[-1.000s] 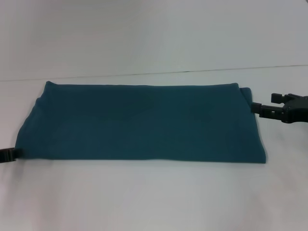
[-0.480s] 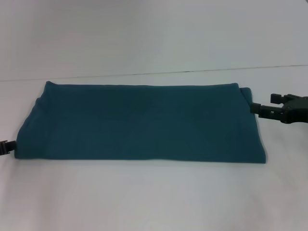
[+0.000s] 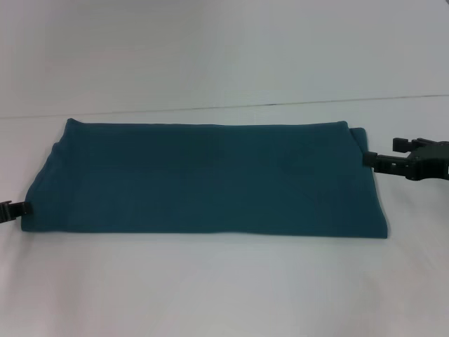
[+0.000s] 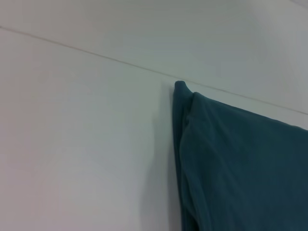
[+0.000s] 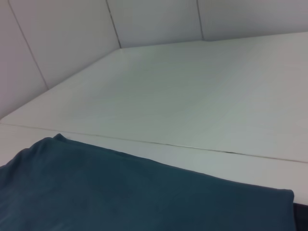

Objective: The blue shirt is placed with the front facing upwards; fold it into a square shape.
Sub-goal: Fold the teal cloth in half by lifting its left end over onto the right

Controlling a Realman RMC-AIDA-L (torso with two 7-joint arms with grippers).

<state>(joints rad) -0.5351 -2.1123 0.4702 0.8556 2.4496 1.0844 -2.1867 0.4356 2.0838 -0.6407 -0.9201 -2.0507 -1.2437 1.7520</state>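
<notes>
While left claw (image 3: 21, 208) and right claw (image 3: 370, 160) flank the blue shirt (image 3: 203, 179), grip unclear.

The dark teal-blue cloth shirt (image 3: 203, 179) looks soft and matt. The white table (image 3: 224, 288) seems smooth, perhaps faintly glossy.

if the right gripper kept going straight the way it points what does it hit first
Most likely the blue shirt: the right gripper points inward at its right edge, seemingly not touching it yet, though depth is hard to judge.
</notes>
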